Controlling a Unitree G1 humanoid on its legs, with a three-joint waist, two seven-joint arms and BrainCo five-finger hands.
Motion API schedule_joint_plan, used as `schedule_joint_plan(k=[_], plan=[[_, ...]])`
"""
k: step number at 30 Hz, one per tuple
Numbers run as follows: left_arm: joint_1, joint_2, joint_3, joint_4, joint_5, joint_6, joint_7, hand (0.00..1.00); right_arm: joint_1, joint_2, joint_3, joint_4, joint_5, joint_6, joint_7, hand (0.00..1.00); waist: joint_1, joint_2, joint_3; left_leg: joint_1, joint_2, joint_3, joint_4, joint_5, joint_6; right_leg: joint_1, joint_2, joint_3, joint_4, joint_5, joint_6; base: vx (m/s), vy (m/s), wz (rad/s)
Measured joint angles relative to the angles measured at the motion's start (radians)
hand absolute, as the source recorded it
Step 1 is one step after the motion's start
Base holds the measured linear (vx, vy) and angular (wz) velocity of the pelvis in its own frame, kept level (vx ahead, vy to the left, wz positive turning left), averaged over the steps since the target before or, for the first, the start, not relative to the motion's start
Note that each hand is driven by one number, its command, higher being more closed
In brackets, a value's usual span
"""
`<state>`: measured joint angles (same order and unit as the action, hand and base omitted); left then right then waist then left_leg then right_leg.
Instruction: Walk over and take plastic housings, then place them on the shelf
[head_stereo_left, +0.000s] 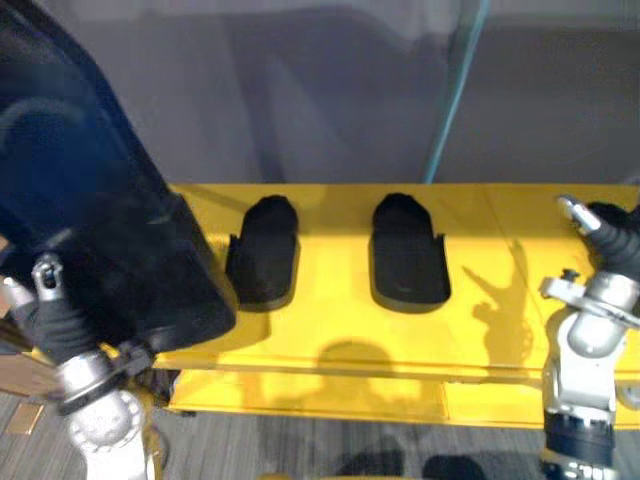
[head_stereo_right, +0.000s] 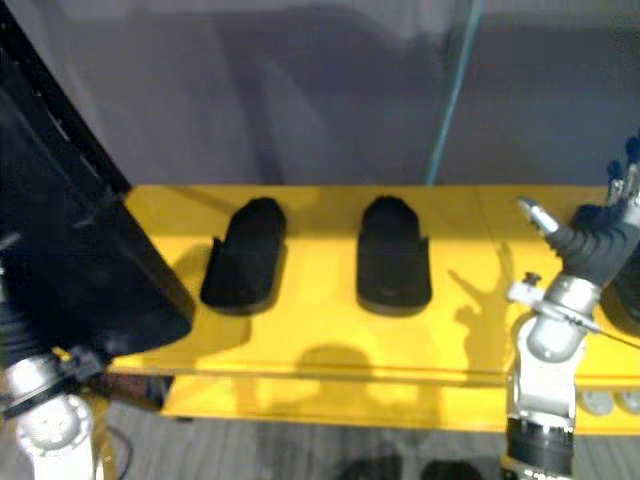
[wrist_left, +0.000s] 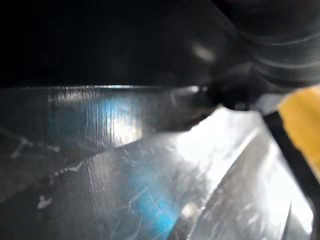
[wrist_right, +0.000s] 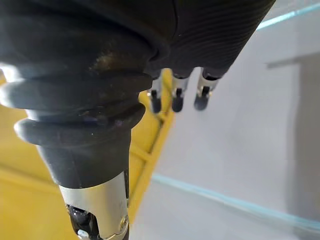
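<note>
Two black plastic housings lie side by side on the yellow shelf (head_stereo_left: 330, 340), one on the left (head_stereo_left: 264, 252) and one on the right (head_stereo_left: 406, 253). A much larger black housing (head_stereo_left: 110, 230) leans over the shelf's left end. My left hand (head_stereo_left: 52, 318) is tucked against its near lower edge, and the housing hides its fingers. In the left wrist view, my dark hand (wrist_left: 115, 40) sits close above the housing's shiny surface. Over the shelf's right end, my right hand (head_stereo_right: 600, 238) is raised with straight fingers (wrist_right: 175, 100) and holds nothing.
A grey wall rises behind the shelf, with a teal upright post (head_stereo_left: 455, 90) at the back right. Grey carpet (head_stereo_left: 300, 450) lies below the shelf's front edge. Bare yellow surface lies right of the two small housings.
</note>
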<state>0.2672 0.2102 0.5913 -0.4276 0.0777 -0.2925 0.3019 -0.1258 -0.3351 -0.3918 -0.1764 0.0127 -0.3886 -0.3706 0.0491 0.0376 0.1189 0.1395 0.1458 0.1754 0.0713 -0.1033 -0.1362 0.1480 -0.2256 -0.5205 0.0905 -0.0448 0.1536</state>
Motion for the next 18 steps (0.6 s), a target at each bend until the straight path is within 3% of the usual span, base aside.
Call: schedule_joint_plan(k=[3,5,6,10,15,18], plan=[[0.013,0.155,0.137,0.184,0.016,0.074,-0.035,1.00,0.033,-0.012,-0.021,-0.006,-0.009,0.033,-0.003,0.00,-0.001,0.014,-0.005,0.000,0.000,0.002,-0.014,0.003,0.004,-0.002,0.005,0.000,-0.014,0.010,-0.002,0.00,0.000,0.00],[0.011,0.233,0.161,0.306,0.014,0.107,-0.059,1.00,0.051,-0.030,-0.020,-0.005,-0.009,0.059,-0.002,0.00,-0.001,0.026,-0.011,0.001,-0.001,0.005,-0.027,0.003,0.004,-0.009,0.005,0.002,-0.014,0.012,-0.001,-0.03,0.012,-0.03],[0.003,0.313,0.167,0.433,0.015,0.131,-0.094,1.00,0.068,-0.053,-0.018,-0.002,-0.008,0.087,-0.001,0.00,-0.004,0.034,-0.012,0.001,-0.003,0.009,-0.032,0.003,0.004,-0.014,0.003,0.004,-0.014,0.014,0.000,-0.03,0.017,-0.05],[-0.069,0.509,0.178,0.760,0.016,0.169,-0.204,1.00,0.106,-0.101,-0.019,0.043,0.014,0.121,0.001,0.00,-0.003,0.038,-0.012,0.001,-0.003,0.050,-0.033,0.003,0.004,-0.045,0.004,0.046,-0.012,0.024,-0.001,-0.04,0.018,-0.24],[-0.191,0.673,0.116,1.037,0.082,0.212,-0.352,1.00,0.130,-0.133,-0.017,0.169,0.025,0.133,-0.006,0.00,-0.015,0.054,-0.005,-0.002,-0.009,0.109,-0.034,0.002,0.004,-0.090,0.005,0.109,-0.017,0.047,-0.004,-0.06,0.014,-0.34],[-0.242,0.711,0.056,1.095,0.136,0.226,-0.424,1.00,0.143,-0.140,-0.032,0.284,0.032,0.148,-0.067,0.00,-0.040,0.063,-0.002,-0.018,-0.015,0.132,-0.034,0.006,0.009,-0.118,0.002,0.130,-0.021,0.060,-0.006,-0.06,0.009,-0.19]])
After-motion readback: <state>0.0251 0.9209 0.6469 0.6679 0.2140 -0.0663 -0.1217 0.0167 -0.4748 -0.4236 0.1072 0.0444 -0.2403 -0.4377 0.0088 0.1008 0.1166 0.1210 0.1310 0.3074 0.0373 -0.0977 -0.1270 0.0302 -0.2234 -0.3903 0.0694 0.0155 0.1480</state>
